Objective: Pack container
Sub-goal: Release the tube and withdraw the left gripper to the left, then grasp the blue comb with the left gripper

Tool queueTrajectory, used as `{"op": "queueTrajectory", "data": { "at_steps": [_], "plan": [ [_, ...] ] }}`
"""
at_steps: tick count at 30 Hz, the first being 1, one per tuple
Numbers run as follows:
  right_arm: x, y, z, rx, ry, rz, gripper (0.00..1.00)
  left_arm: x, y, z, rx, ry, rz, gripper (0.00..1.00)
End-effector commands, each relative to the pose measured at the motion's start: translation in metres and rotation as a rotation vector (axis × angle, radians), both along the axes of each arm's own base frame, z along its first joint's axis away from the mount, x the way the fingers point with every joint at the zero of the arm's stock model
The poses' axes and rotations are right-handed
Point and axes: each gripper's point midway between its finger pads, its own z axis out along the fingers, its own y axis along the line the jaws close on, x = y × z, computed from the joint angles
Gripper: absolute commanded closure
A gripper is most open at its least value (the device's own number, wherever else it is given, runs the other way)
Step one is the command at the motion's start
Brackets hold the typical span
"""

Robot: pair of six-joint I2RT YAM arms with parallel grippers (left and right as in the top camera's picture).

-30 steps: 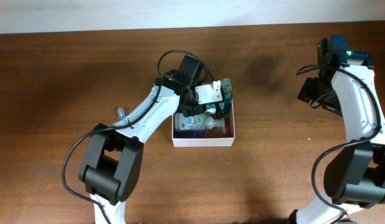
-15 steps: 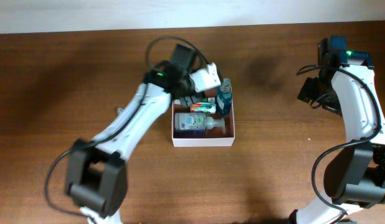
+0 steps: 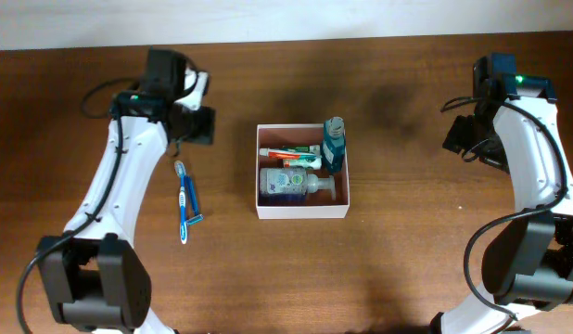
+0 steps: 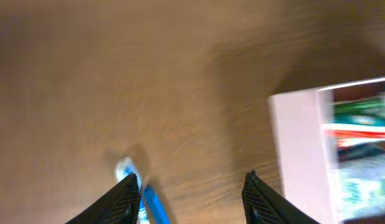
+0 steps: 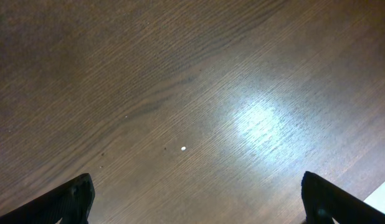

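Inside the container [image 3: 302,211], only overhead shows the pump bottle [image 3: 296,184] whole

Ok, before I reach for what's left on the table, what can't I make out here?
- Left wrist: motion blur throughout; toothbrush cut off by the bottom edge; container cut by the right edge, its contents smeared.
- Overhead: too small to tell whether one toothbrush or two lie there; print on the contents unreadable.
- Right wrist: mostly bare table; right gripper fingertips barely enter at the bottom corners.
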Motion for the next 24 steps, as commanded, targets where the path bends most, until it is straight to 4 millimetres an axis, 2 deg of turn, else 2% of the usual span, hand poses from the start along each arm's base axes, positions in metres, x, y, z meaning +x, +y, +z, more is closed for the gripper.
{"op": "queueTrajectory", "data": {
  "at_steps": [1,6,9,12,16,19,24],
  "plan": [
    [-0.002,-0.003,0.002,-0.012,-0.003,-0.011,0.01,-0.026,0.015,-0.044,-0.017,0.138,0.165,0.49],
    [-0.002,-0.003,0.002,-0.012,-0.003,-0.011,0.01,-0.056,0.022,-0.083,-0.009,0.235,0.202,0.50],
    [-0.002,-0.003,0.002,-0.012,-0.003,-0.011,0.02,-0.070,0.027,-0.098,-0.003,0.277,0.212,0.51],
    [-0.002,-0.003,0.002,-0.012,-0.003,-0.011,0.01,-0.077,0.038,-0.105,0.025,0.296,0.255,0.54],
    [-0.002,-0.003,0.002,-0.012,-0.003,-0.011,0.01,-0.083,0.051,-0.110,0.035,0.309,0.397,0.59],
    [-0.002,-0.003,0.002,-0.012,-0.003,-0.011,0.02,-0.085,0.050,-0.116,0.011,0.309,0.452,0.62],
    [-0.002,-0.003,0.002,-0.012,-0.003,-0.011,0.01,-0.088,0.038,-0.124,-0.047,0.320,0.431,0.63]
  ]
}}
